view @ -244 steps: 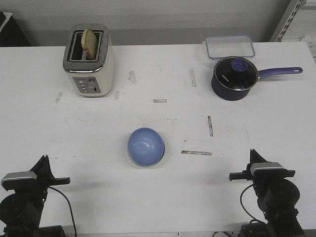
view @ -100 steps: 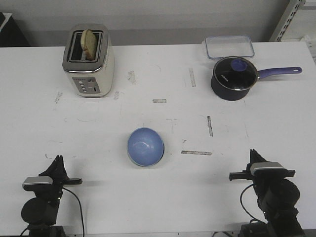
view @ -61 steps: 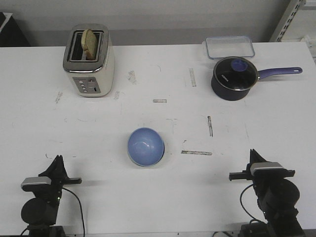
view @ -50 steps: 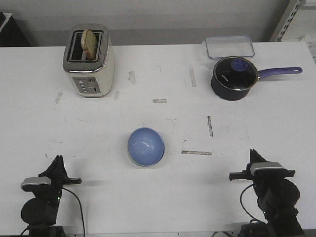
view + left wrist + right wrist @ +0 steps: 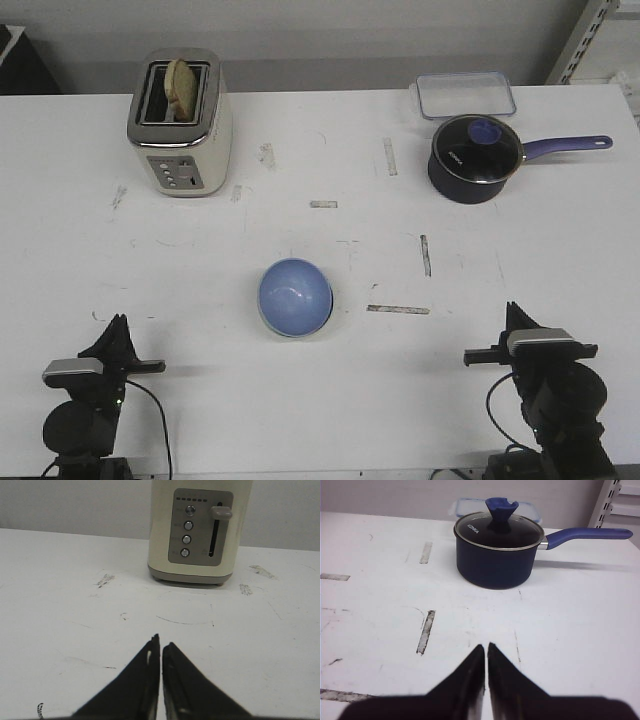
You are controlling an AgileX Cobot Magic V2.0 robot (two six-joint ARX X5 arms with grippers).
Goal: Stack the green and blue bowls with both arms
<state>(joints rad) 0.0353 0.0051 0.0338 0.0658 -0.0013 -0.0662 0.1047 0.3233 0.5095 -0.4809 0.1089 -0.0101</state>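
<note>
Blue bowl [image 5: 295,297] sitting upright at mid-table, nearer the front edge, with only a thin pale rim peeking out beneath its lower left side — likely the green bowl already nested under it, though too little showing to be sure. Stack looks done, judging by that. Left gripper [image 5: 160,647] pulled inward since a couple of seconds back, then parked without budging over the last second; now low at the front left corner, fingers pressed together on nothing. Right gripper [image 5: 485,650] unmoved throughout, at the front right corner, fingers likewise closed and empty. Both well apart from the bowl, so no risk of nudging the stack. Wide bare table [image 5: 330,400] between the arms and around the bowl. Toaster [image 5: 180,122] far back left, saucepan [image 5: 476,157] and clear container [image 5: 465,95] far back right, all well clear.
</note>
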